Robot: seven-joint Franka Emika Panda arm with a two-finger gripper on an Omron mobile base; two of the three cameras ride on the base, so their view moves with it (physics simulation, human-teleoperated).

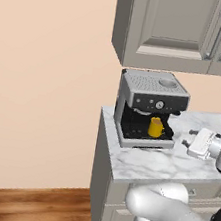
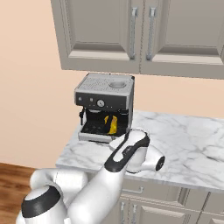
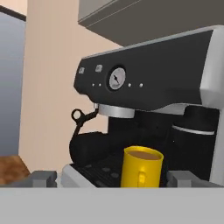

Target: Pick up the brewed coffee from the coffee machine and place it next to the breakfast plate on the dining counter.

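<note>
Coffee machine [image 1: 151, 108] stands at the left end of a marble bench [image 1: 175, 161] over grey cabinets, hard under the grey wall cupboards [image 1: 186, 28]. Silver-grey box, perforated top, round dial [image 3: 116, 78] on the dark front panel. The brewed coffee [image 1: 155, 127], a small yellow mug, sits inside the black front recess on the drip tray, below the brew head; brown liquid visible at the rim, handle facing outward in the hand view. Steam wand [image 3: 83, 120] hangs to the mug's left there. Gripper [image 1: 188, 138] held level in front of the machine, to its right side in the left base view, pointed at the recess; jaws spread wide, nothing between them, not touching the mug. White arm crosses low over the bench edge. Wooden floor [image 1: 26, 205] beside the cabinets, peach wall behind.
</note>
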